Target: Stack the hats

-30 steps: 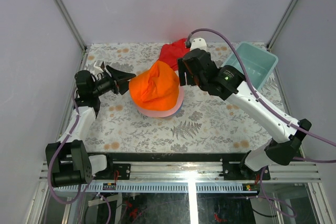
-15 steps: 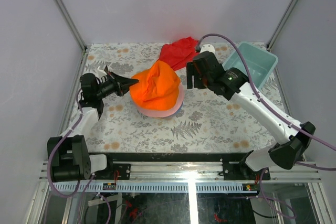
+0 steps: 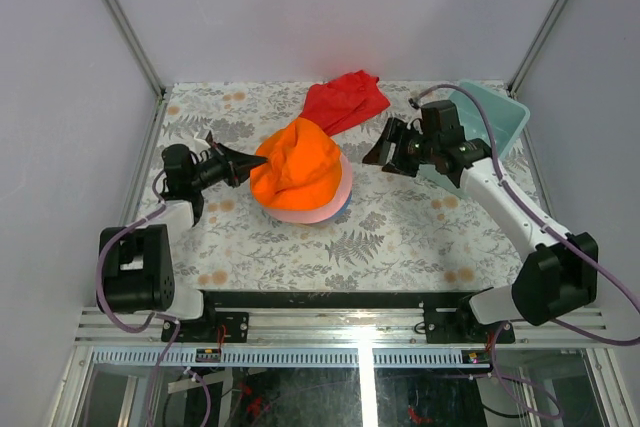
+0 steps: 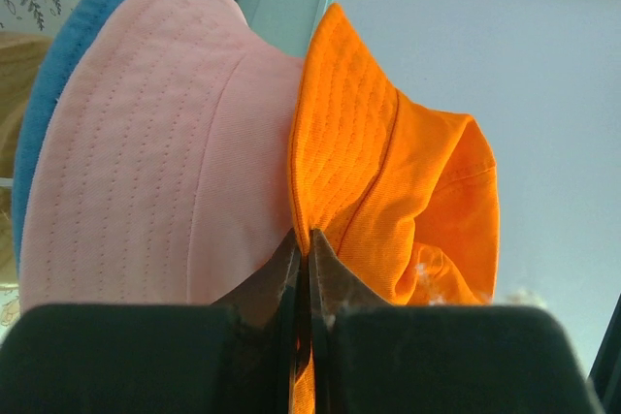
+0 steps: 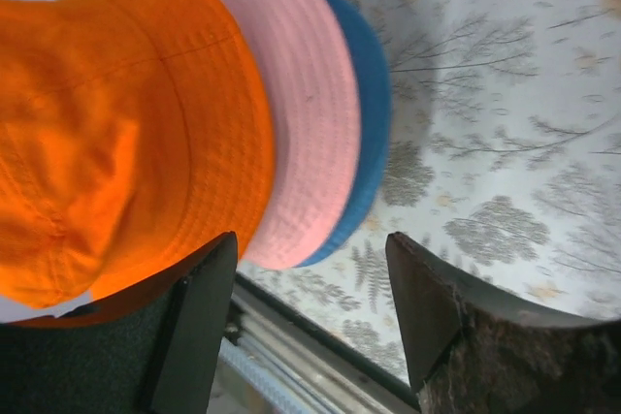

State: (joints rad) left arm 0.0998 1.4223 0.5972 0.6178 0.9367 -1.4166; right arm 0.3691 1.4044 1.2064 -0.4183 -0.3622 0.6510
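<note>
Orange hat point(image 3: 297, 162), lying atop the pink hat point(image 3: 322, 209) and blue hat point(image 3: 345, 205) at the middle of the table point(image 3: 400, 237), is being pinched at its brim by the just-closed left claw point(image 3: 257, 159) while the wide, empty right claw point(image 3: 384, 153) is coming down to the right of the hats, suggesting a final straightening.

From my screen I see a table spread with a white cloth printed with grey ferns and orange flowers point(image 3: 400, 237). It is closed in on three sides by plain pale lilac-grey wall panels point(image 3: 330, 7), which meet at slim aluminium corner posts point(image 3: 122, 22). Along the table's near edge runs a slotted aluminium rail point(image 3: 300, 319), crossed by a bright white streak of reflected light point(image 3: 364, 342).
</note>
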